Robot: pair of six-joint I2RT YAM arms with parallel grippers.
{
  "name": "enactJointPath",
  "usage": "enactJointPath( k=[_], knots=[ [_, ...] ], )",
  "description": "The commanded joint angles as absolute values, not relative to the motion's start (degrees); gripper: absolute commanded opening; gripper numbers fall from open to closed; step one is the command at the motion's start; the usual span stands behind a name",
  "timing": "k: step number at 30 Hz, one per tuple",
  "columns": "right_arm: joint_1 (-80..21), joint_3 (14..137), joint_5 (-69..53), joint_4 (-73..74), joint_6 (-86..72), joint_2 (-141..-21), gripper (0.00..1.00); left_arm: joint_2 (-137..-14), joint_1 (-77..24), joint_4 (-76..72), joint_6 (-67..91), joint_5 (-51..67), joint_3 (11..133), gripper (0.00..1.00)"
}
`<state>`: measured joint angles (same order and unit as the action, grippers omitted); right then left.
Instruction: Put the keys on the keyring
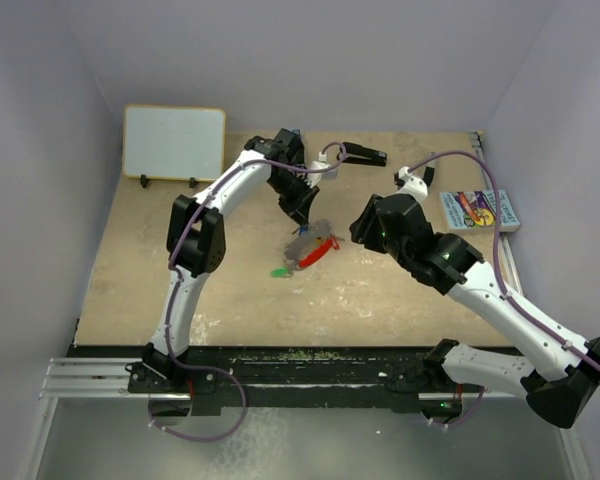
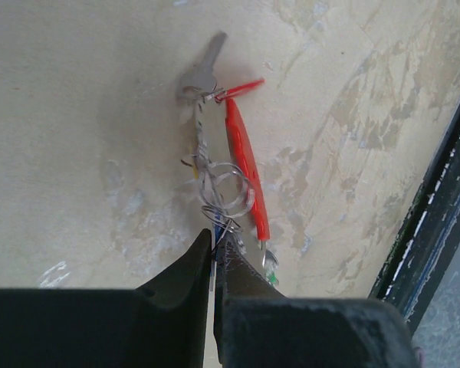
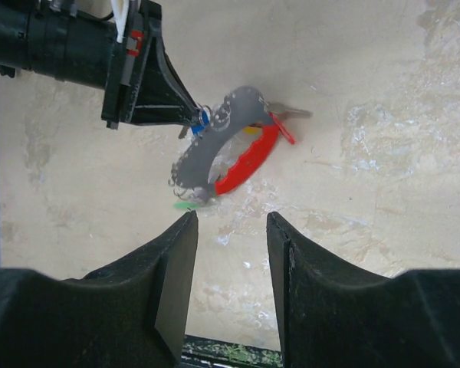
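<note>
The keyring (image 2: 244, 165) is a red crescent clip joined to silvery wire rings (image 2: 226, 192), hanging low over the table. My left gripper (image 2: 215, 241) is shut on the wire ring end, with a blue tag caught between the fingers. A silver key (image 2: 203, 69) with a red tag (image 2: 241, 88) hangs at the far end. A green tag (image 2: 272, 276) shows beside the clip's near tip. In the right wrist view the keyring (image 3: 245, 161) lies just ahead of my right gripper (image 3: 231, 218), which is open and holds nothing. From above, the keyring (image 1: 318, 250) sits mid-table between both grippers.
A whiteboard (image 1: 173, 141) stands at the back left. A black stapler (image 1: 363, 154) lies at the back centre, with a small white object (image 1: 412, 183) to its left. A colourful box (image 1: 478, 210) sits at the right edge. A black rail (image 2: 445, 207) borders the table's near side.
</note>
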<state>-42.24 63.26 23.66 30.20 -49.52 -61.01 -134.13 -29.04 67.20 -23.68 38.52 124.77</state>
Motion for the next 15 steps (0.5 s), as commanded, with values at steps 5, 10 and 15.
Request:
enactJointPath(
  k=[5, 10, 15],
  knots=[
    [-41.8, 62.7, 25.5, 30.0, -49.3, -61.5, 0.47, -132.1, -26.2, 63.9, -26.6, 35.8, 125.0, 0.04],
    [-41.8, 61.6, 25.0, 29.7, -49.4, -61.5, 0.47, -131.3, -26.1, 63.4, -29.7, 30.5, 122.2, 0.04],
    [-41.8, 60.4, 25.0, 29.0, -48.6, -60.6, 0.47, -126.2, -25.7, 57.0, -31.7, 22.2, 114.5, 0.08]
  ],
)
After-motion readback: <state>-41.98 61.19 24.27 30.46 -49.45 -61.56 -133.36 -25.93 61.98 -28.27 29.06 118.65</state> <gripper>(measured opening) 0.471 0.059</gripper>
